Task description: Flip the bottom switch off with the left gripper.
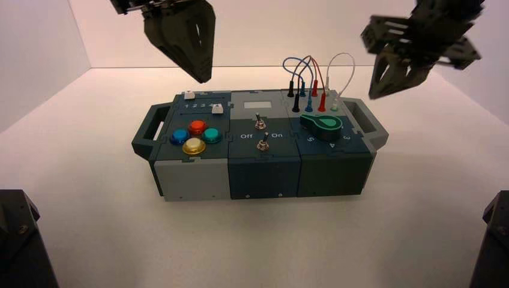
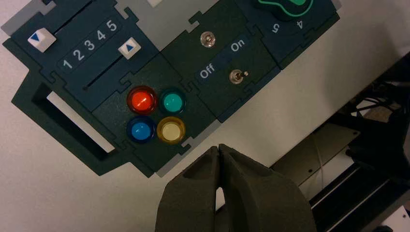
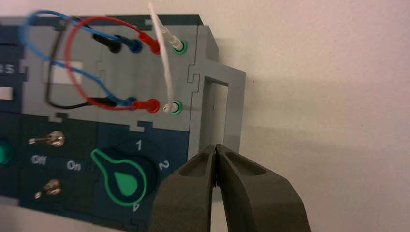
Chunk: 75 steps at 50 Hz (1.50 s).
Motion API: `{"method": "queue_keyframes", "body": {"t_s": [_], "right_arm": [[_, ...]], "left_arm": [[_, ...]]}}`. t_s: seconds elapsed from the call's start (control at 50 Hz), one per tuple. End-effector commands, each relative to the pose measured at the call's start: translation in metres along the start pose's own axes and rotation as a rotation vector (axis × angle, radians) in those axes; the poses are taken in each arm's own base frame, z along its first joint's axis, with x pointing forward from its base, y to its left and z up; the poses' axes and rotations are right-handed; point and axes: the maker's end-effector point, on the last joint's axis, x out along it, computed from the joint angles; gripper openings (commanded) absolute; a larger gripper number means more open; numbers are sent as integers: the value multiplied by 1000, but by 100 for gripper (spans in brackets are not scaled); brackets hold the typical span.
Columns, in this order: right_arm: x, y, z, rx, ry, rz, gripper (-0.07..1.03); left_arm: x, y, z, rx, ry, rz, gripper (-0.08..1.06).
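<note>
One box on a white worktop (image 1: 252, 240). Left to right: one dark handle (image 2: 72, 123), two white sliders, the rear one (image 2: 41, 39) at the 1 end, the front one (image 2: 129, 48) near 5. Four round buttons in front of them: blue (image 2: 141, 129), red (image 2: 142, 100), yellow (image 2: 170, 130), green (image 2: 172, 102). Left pincer (image 2: 218, 147) closed, fingertips together, raised at the box's rear left in the high view, well apart from both switches.

Middle: one pale rectangle (image 1: 257, 105) and two silver toggle switches. Bottom switch (image 2: 236, 76) sits on the middle front panel, nearer the front edge, just in front of the Off/On lettering; top switch (image 2: 208, 39) behind the lettering.

Right: one green-edged knob (image 3: 123, 180), front. Behind it four wires, black (image 3: 48, 82), blue (image 3: 38, 48), red (image 3: 68, 48), white (image 3: 163, 58), eight plugs in two rows of four. One grey handle (image 3: 235, 111). Right pincer (image 3: 216, 147) closed, raised near the box's rear right.

High view alone gets the whole box and both pincers. Left wrist view: all of the dark handle, four buttons, digits 1 to 5. Wires only in high and right wrist views; knob's 1 and 2 read only in right wrist view.
</note>
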Motion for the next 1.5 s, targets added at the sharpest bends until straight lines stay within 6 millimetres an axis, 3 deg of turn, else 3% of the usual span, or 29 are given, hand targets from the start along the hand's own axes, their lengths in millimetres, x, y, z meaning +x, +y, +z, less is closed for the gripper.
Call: {"method": "queue_keyframes", "body": {"t_s": [0.02,0.2,0.78,1.24,1.5], "right_arm": [[9,8,11,-18,13,6,-2],[27,14,10,-37,69,2,-2],[65,6,8,-80,179,-43,-2],[76,-1,-2,-140,252,-73,-2],[78,-2,-4,-145,264,-75,-2]], "left_arm": [[-8,-6,11,-2,-4,-9,-3],[-3,-9,13,-9,54,-4,-3],[6,-24,32,-68,114,-24,-3],[34,-78,32,-156,205,-57,-3],[39,-86,48,-183,199,-60,-3]]}}
